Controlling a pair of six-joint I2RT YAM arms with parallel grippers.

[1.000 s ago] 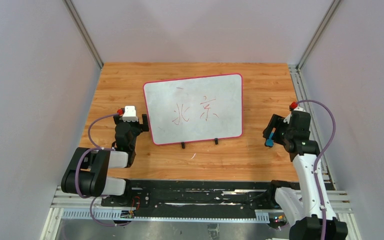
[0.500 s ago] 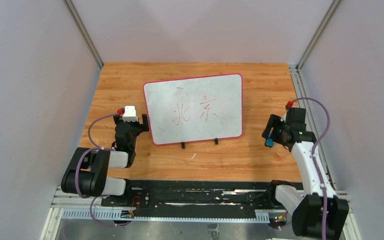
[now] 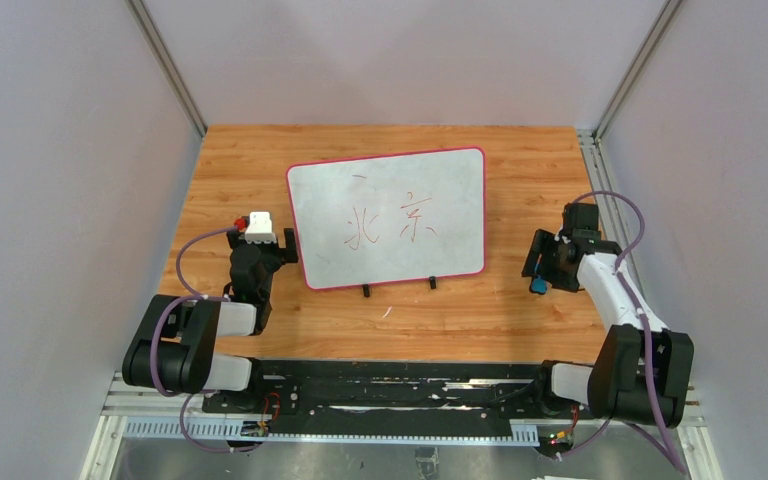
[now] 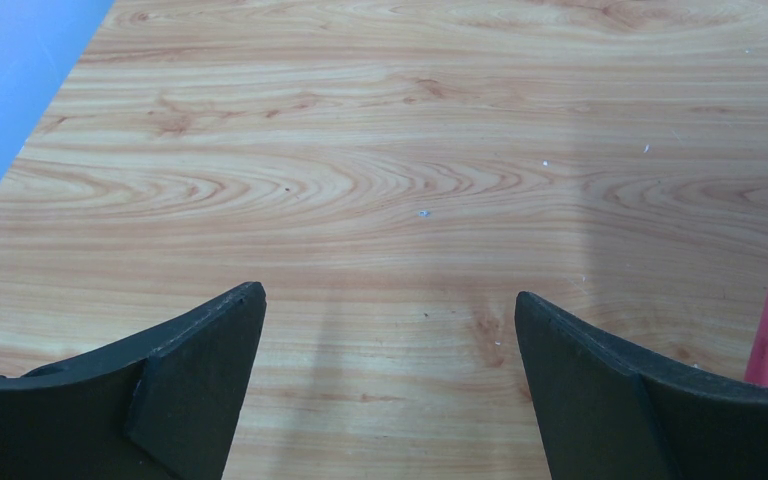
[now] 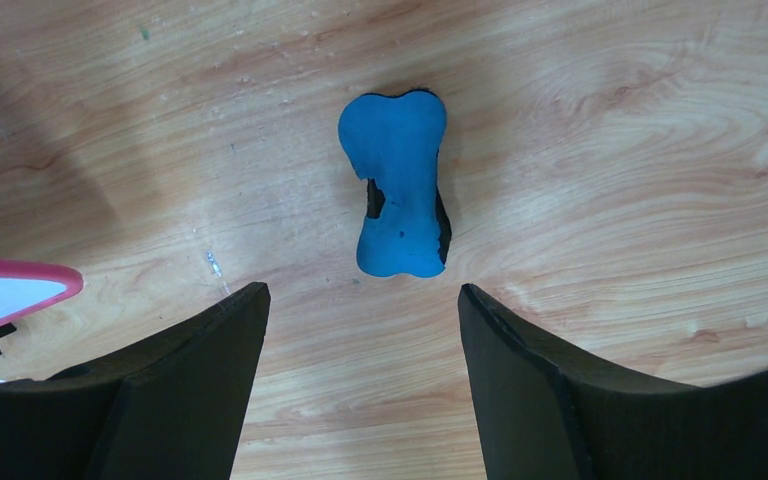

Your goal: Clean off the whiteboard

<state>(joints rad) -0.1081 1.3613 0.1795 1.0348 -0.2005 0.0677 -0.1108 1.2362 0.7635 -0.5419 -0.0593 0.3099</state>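
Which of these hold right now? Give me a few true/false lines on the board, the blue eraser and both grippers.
1. The whiteboard carries red writing. True.
2. The right gripper is shut on the blue eraser. False: its jaws stand open and the eraser lies unheld on the table, just ahead of the fingertips.
3. The left gripper is open over bare wood. True.
4. The blue eraser lies on the whiteboard. False: it lies on the table, off the board's right edge.

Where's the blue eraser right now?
Top view: eraser on the table, right of the whiteboard, just ahead of the right gripper, jaws open.
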